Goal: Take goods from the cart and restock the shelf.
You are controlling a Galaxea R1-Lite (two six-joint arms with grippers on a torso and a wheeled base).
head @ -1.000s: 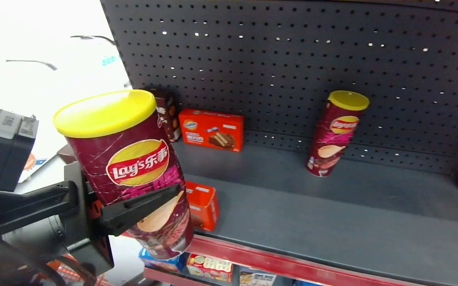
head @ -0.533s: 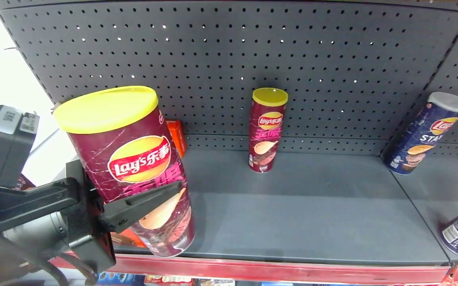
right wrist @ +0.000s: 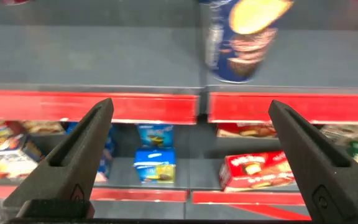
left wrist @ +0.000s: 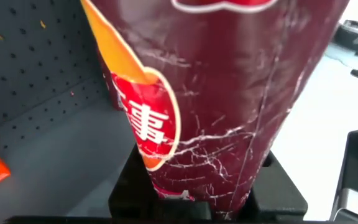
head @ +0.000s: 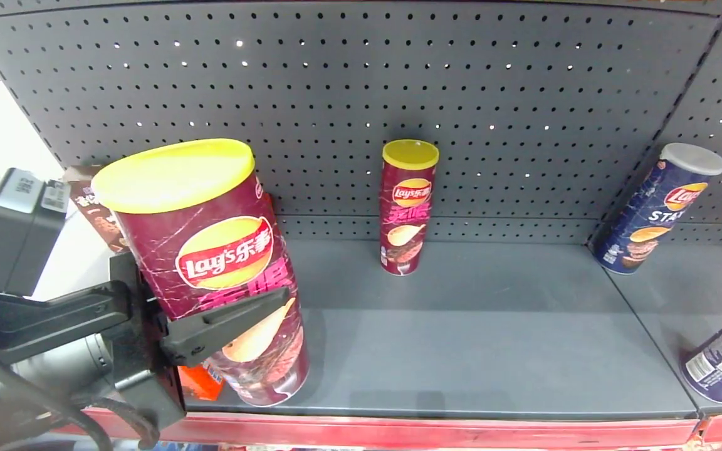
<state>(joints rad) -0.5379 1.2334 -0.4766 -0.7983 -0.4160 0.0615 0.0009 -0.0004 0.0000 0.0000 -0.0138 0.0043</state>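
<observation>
Maroon chip can — upright, yellow lid up, in left end effector

The matt black plastic fingers of my left hand held the maroon cardboard chip tube: glossy printed skin, scuffed with white creases, under a smooth yellow plastic lid. The dark grey metal shelf looked matt and smooth.

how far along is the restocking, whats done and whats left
Looks done: one maroon chip can stands upright at the back of the shelf. In hand: the left pincer is shut on a second maroon can, upright at the shelf's front left edge, not yet released. Left: set it down and let go. The right pincer is open and empty.
</observation>
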